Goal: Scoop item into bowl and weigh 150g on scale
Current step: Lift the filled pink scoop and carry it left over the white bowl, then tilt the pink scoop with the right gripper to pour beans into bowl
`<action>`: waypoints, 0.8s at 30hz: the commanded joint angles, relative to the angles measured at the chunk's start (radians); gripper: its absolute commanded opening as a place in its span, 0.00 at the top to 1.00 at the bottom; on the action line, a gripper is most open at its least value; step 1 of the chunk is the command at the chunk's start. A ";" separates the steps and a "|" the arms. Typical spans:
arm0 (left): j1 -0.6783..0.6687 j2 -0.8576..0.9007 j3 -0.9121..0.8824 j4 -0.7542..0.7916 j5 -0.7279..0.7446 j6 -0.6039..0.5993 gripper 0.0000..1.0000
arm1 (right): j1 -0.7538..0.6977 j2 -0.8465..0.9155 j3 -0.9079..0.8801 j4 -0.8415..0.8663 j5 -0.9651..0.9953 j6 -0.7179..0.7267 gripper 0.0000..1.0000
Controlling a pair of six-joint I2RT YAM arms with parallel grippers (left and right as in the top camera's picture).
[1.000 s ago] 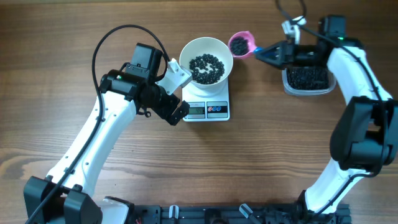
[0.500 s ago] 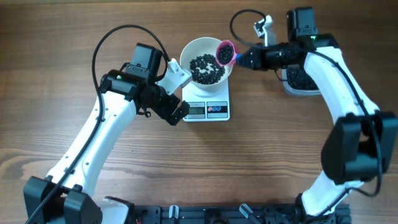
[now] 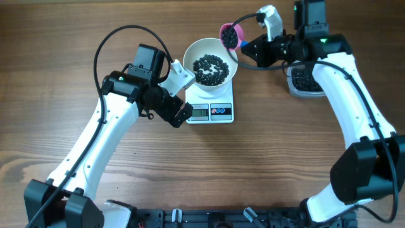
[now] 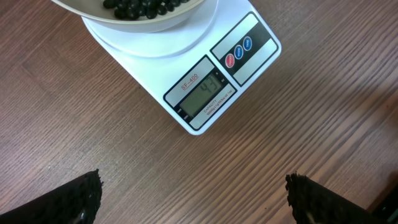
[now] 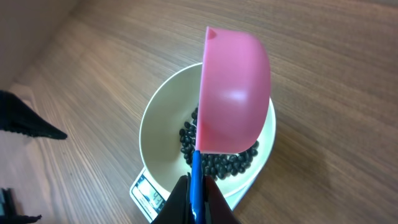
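The white bowl (image 3: 201,49) stands on the white scale (image 3: 223,112) and holds a heap of black beads (image 3: 210,68). A pink scoop (image 3: 228,35) hangs tilted at the bowl's upper right rim, with dark beads showing inside it. My right gripper (image 3: 252,49) is shut on the scoop's blue handle (image 5: 196,177). From the right wrist, the scoop's pink back (image 5: 233,99) covers part of the bowl (image 5: 155,118) and its beads (image 5: 217,165). My left gripper (image 4: 194,196) stands open and empty over bare wood, just left of the scale (image 4: 205,93).
A clear plastic tub (image 3: 305,81) of more black beads sits to the right of the scale, partly under the right arm. The left arm's black cable loops over the wood at the left. The scale's display (image 4: 208,94) shows digits.
The right arm moved the filled scoop from just right of the bowl to over its rim, then up to its upper right rim, tipping it. The left arm stayed still.
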 commanded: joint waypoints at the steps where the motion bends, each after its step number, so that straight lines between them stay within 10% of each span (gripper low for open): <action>1: 0.006 0.006 0.007 0.003 0.018 0.016 0.00 | 0.043 -0.041 0.027 -0.003 0.094 -0.099 0.96; 24: 0.006 0.006 0.007 0.003 0.018 0.016 0.00 | 0.073 -0.043 0.027 0.048 0.094 -0.364 0.96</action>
